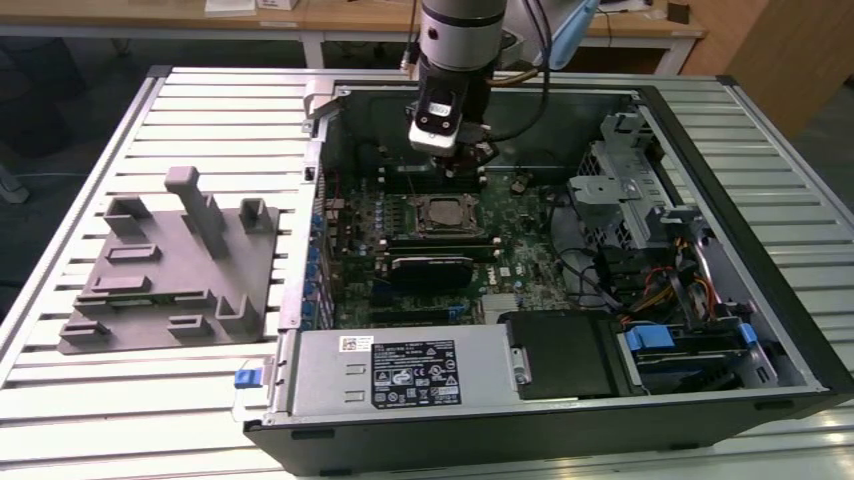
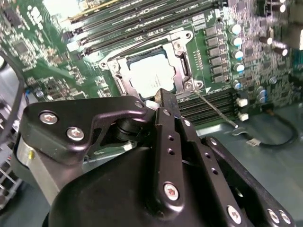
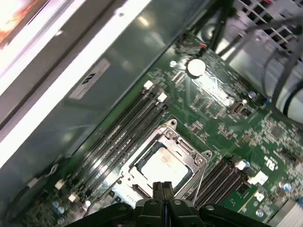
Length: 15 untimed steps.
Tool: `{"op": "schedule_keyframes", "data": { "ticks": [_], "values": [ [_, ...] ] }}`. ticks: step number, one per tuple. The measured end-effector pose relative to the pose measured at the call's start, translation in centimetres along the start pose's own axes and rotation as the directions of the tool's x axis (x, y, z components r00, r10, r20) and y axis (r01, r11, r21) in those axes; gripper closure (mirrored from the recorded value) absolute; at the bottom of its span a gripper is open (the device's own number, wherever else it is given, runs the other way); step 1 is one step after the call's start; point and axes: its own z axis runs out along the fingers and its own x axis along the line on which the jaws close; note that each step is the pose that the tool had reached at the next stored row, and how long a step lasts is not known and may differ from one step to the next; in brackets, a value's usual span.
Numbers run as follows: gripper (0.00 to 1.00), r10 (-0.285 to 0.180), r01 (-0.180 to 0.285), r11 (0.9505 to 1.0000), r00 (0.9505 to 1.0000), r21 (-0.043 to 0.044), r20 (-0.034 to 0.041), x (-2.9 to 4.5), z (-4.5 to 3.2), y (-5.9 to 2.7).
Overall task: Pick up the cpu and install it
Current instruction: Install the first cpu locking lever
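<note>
The cpu (image 1: pixel 437 215) lies flat in the motherboard socket inside the open computer case (image 1: pixel 747 140), its silvery top facing up inside the metal frame. The cpu (image 2: pixel 151 75) and the cpu (image 3: pixel 163 166) show in both wrist views. My gripper (image 1: pixel 454 155) hangs just above the board, a little toward the case's back wall from the socket. In the first wrist view the gripper (image 3: pixel 163 189) has its two fingers pressed together with nothing between them. The gripper (image 2: pixel 163 97) in the second wrist view sits at the socket's edge, apart from the chip.
Black memory slots (image 3: pixel 125 127) flank the socket on two sides. A power supply (image 1: pixel 400 370) and drive bay with cables (image 1: pixel 654 290) fill the case's near and right parts in the exterior view. A grey parts fixture (image 1: pixel 167 270) stands on the slatted table to the left.
</note>
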Motion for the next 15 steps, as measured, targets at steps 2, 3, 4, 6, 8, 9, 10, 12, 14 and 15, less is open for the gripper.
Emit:
{"op": "schedule_keyframes", "data": {
  "ticks": [2,3,4,6,8,9,10,12,14,15],
  "values": [
    [0.89,-0.035,0.035,0.9994,0.9994,0.0002,-0.0005,0.0,0.01,0.0],
    [0.89,-0.054,0.054,0.9985,0.9985,0.0003,-0.0008,0.0,0.02,0.0],
    [0.89,-0.072,0.072,0.9974,0.9974,0.0004,-0.0011,0.0,0.02,0.0],
    [0.89,-0.108,0.108,0.9941,0.9941,0.0006,-0.0016,0.0,0.03,0.0],
    [0.89,-0.144,0.144,0.9896,0.9896,0.0007,-0.0022,0.0,0.04,0.0],
    [0.89,-0.162,0.162,0.9868,0.9868,0.0007,-0.0025,0.0,0.05,0.0],
    [0.89,-0.179,0.179,0.9838,0.9838,0.0008,-0.0028,0.0,0.05,0.0],
    [0.89,-0.216,0.216,0.9763,0.9763,0.0009,-0.0033,0.0,0.07,0.0],
    [0.89,-0.251,0.251,0.9679,0.9679,0.001,-0.0039,0.0,0.08,0.0],
    [0.89,-0.269,0.269,0.9633,0.9633,0.0011,-0.0042,0.0,0.09,0.0]
  ]
}}
